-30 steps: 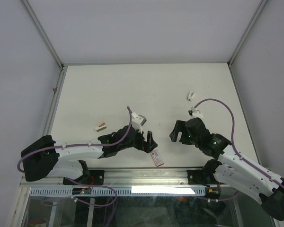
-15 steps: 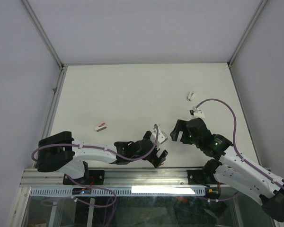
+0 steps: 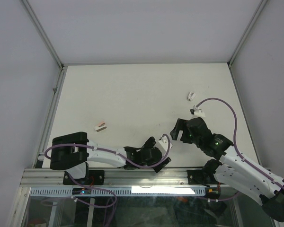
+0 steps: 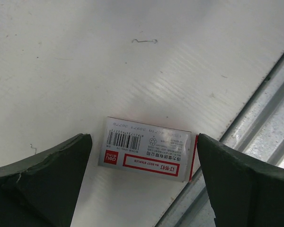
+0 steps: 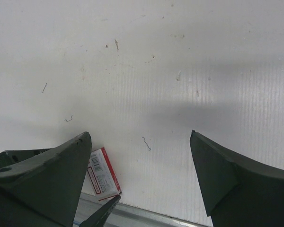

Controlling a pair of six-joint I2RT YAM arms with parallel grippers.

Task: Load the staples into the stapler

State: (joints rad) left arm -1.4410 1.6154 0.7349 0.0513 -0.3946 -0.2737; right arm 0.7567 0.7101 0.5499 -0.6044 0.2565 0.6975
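The staples are a small white box with a red label, lying flat on the table right at the near metal rail. My left gripper hangs over it, open, one finger on each side of the box and neither touching it. In the top view the left gripper hides the box. The right wrist view shows the box at the lower left. My right gripper is open and empty, above bare table to the right of the box. I cannot identify a stapler in these views.
A small pink oblong object lies at mid-left. One small white object lies at the right. Loose bent staples are scattered on the table. The metal rail borders the table's near edge.
My left arm has swung right and toward the near edge, bringing its open gripper over the staples box. The right gripper has barely moved.
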